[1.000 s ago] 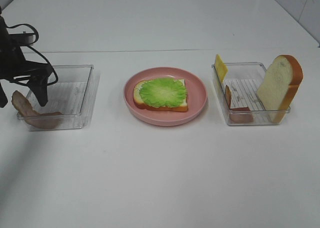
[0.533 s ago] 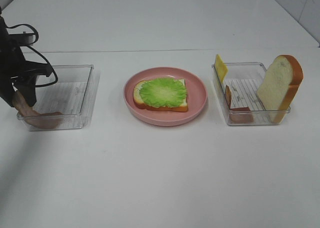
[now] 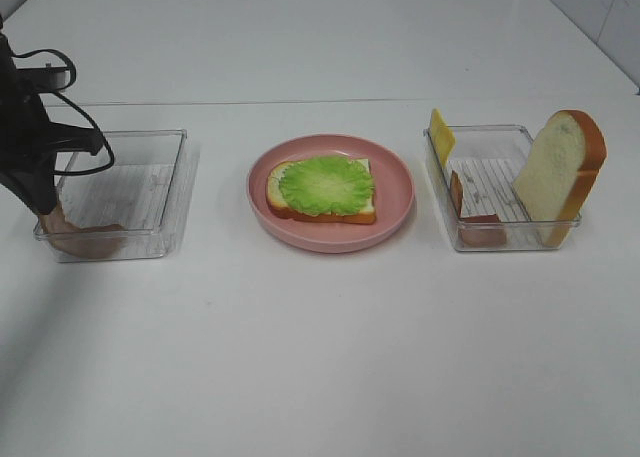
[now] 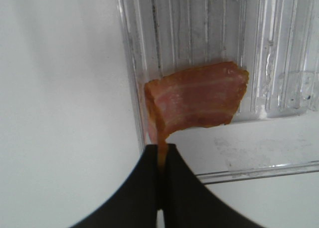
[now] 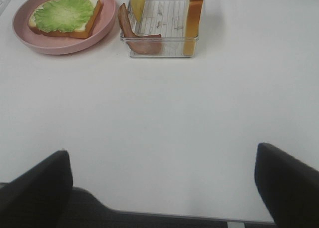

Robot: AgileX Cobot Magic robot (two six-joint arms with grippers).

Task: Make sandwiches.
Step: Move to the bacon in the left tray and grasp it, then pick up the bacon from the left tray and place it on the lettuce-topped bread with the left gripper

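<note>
The sandwich (image 3: 322,187) is one bread slice topped with ruffled green lettuce on the pink plate (image 3: 330,243); it also shows in the right wrist view (image 5: 65,16). My left gripper (image 3: 45,202) is shut on the raised end of a brown bacon strip (image 3: 88,241) at the left edge of the left clear tray (image 3: 150,177). In the left wrist view the fingers (image 4: 144,188) pinch the strip (image 4: 199,96). My right gripper (image 5: 160,155) is open and empty, well above the table, well short of the right tray.
The right clear tray (image 3: 500,182) holds a yellow cheese slice (image 3: 440,135) leaning at its far left corner, a bacon strip (image 3: 470,217) and an upright bread slice (image 3: 560,172). The right wrist view shows this tray (image 5: 159,26) too.
My left gripper was open astride the bacon's raised end; it has stayed at the same height and shut on it. The bacon has not left the tray. The right side is unchanged.
</note>
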